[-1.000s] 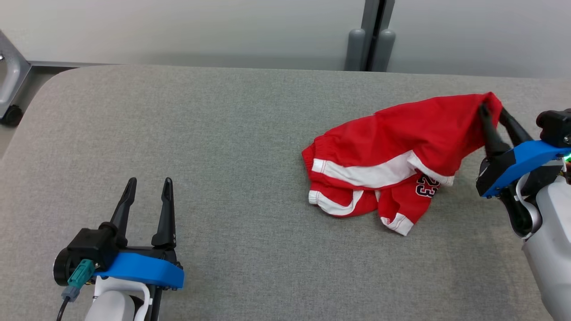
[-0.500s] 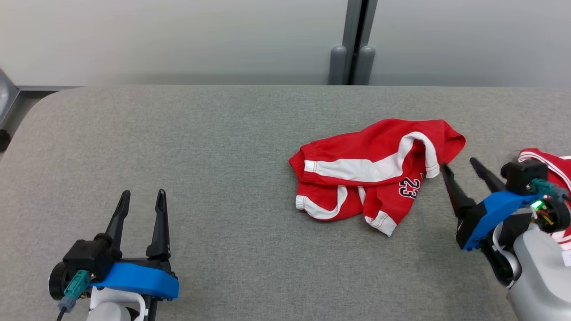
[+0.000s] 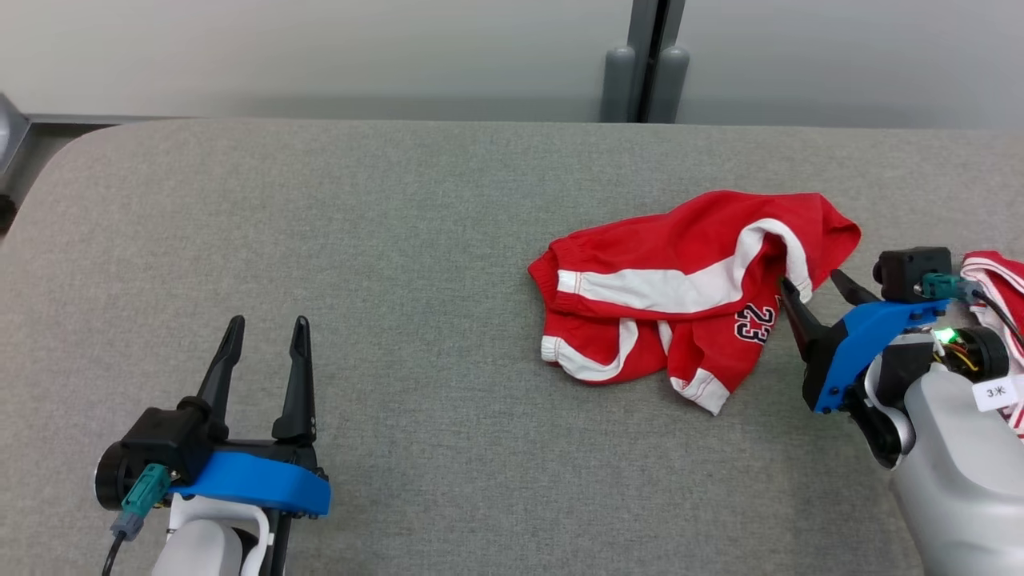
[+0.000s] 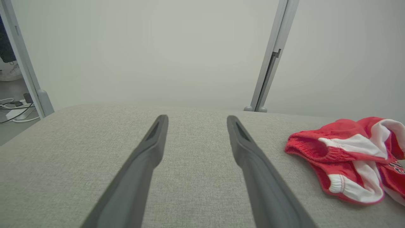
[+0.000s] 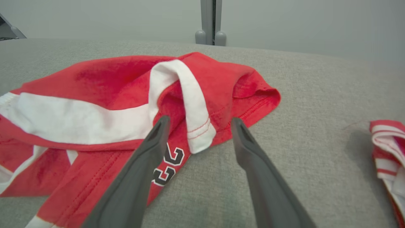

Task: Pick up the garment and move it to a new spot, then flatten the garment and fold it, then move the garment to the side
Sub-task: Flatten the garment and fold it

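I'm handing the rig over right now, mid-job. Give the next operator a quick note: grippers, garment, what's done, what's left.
Left gripper: open, empty, over the table, well left of the shorts.
Right gripper: open, just released the shorts, tips at their right edge.
Shorts: crumpled on the table, right of centre; a striped cloth lies farther right.
Done: pick-up and move.
Left: flatten, fold, move aside.
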You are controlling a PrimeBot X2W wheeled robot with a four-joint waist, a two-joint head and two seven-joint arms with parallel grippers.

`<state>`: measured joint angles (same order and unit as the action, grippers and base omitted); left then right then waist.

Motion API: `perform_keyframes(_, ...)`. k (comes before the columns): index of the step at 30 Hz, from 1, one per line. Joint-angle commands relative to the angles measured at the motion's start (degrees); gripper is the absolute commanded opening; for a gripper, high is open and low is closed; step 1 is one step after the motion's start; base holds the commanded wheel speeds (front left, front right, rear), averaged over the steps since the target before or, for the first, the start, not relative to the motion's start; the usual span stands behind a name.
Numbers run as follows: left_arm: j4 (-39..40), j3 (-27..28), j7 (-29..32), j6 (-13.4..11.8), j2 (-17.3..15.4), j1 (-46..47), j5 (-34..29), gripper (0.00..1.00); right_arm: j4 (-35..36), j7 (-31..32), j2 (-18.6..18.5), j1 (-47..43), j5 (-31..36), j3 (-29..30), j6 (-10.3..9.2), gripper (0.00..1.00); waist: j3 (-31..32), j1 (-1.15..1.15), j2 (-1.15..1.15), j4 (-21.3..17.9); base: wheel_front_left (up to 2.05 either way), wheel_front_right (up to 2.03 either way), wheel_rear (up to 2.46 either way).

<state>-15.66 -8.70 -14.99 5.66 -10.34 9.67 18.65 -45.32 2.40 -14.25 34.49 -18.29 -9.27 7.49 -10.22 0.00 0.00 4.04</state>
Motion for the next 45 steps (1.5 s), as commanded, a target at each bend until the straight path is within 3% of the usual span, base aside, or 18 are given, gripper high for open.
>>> perform_keyframes(1,0.1,-0.5,-0.2,0.3,0.0,1.1,-0.2,1.0,-1.6,0.1,-0.2,1.2,1.4,0.3,0.01,1.0,-1.2,0.0,0.0,1.2,0.0,0.0,0.0)
perform_keyframes(6,0.0,-1.2,-0.2,0.4,0.3,2.5,-0.1,1.0,-6.8,-0.7,-0.3,4.7,4.7,1.6,0.01,1.0,-2.9,0.0,0.0,2.9,0.0,0.0,0.0)
perform_keyframes(7,0.1,-1.4,-0.2,0.5,0.4,2.8,-0.1,1.0,-7.8,-0.9,-0.4,5.3,5.5,1.8,0.01,0.84,-3.3,0.0,0.0,3.2,0.0,0.0,0.0)
perform_keyframes(8,0.1,-1.4,-0.2,0.5,0.4,2.9,-0.1,1.0,-8.6,-1.4,-0.4,5.9,6.3,2.2,0.01,0.46,-3.6,0.0,0.0,3.3,0.0,0.0,0.0)
perform_keyframes(9,0.1,-1.4,-0.2,0.5,0.4,2.9,-0.1,1.0,-8.6,-1.4,-0.4,5.9,6.3,2.2,0.01,0.46,-3.6,0.0,0.0,3.3,0.0,0.0,0.0)
perform_keyframes(10,0.2,-1.4,-0.2,0.5,0.4,2.9,-0.1,1.0,-9.2,-1.9,-0.6,6.5,7.3,2.6,0.01,0.0,-3.8,0.0,0.0,3.4,0.0,0.0,0.0)
perform_keyframes(16,0.2,-0.7,-0.2,0.1,0.2,2.2,-0.2,1.0,-9.7,-6.3,-0.5,6.0,11.3,4.5,0.01,0.0,-3.4,0.0,0.0,2.7,0.0,0.0,0.0)
perform_keyframes(20,0.2,0.0,-0.2,-0.2,0.1,0.8,0.2,1.0,-6.4,-8.3,-0.6,2.2,12.8,5.8,0.01,0.0,-1.4,0.0,0.0,1.0,0.0,0.0,0.0)
perform_keyframes(26,1.1,1.6,-0.3,-1.1,-0.1,-1.1,0.6,1.0,6.3,-8.5,0.1,-8.6,14.5,7.4,0.01,0.0,0.5,0.0,0.0,-3.0,0.0,0.0,0.0)
perform_keyframes(33,2.2,3.1,-0.3,-1.9,-0.7,-2.1,0.9,1.0,22.8,-0.5,1.6,-22.0,14.5,9.2,0.01,0.0,1.0,0.0,0.0,-6.6,0.0,0.0,0.0)
perform_keyframes(34,2.2,3.2,-0.3,-1.9,-0.7,-2.1,0.9,1.0,24.6,0.4,2.0,-23.4,14.4,9.0,0.01,0.45,1.0,0.0,0.0,-6.8,0.0,0.0,0.0)
perform_keyframes(35,2.2,3.3,-0.3,-1.8,-0.8,-2.1,0.9,1.0,26.2,1.2,2.2,-24.7,14.2,9.2,0.01,1.0,1.1,0.0,0.0,-6.9,0.0,0.0,0.0)
perform_keyframes(41,1.4,2.9,-0.3,-1.4,-0.9,-2.1,1.0,1.0,34.8,4.9,1.8,-30.4,10.5,7.4,0.01,1.0,2.1,0.0,0.0,-6.6,0.0,0.0,0.0)
perform_keyframes(45,1.2,2.7,-0.3,-1.4,-0.7,-2.8,0.9,1.0,42.4,2.0,1.3,-32.4,9.2,7.3,0.0,1.0,3.1,0.0,0.0,-6.4,0.0,0.0,0.0)
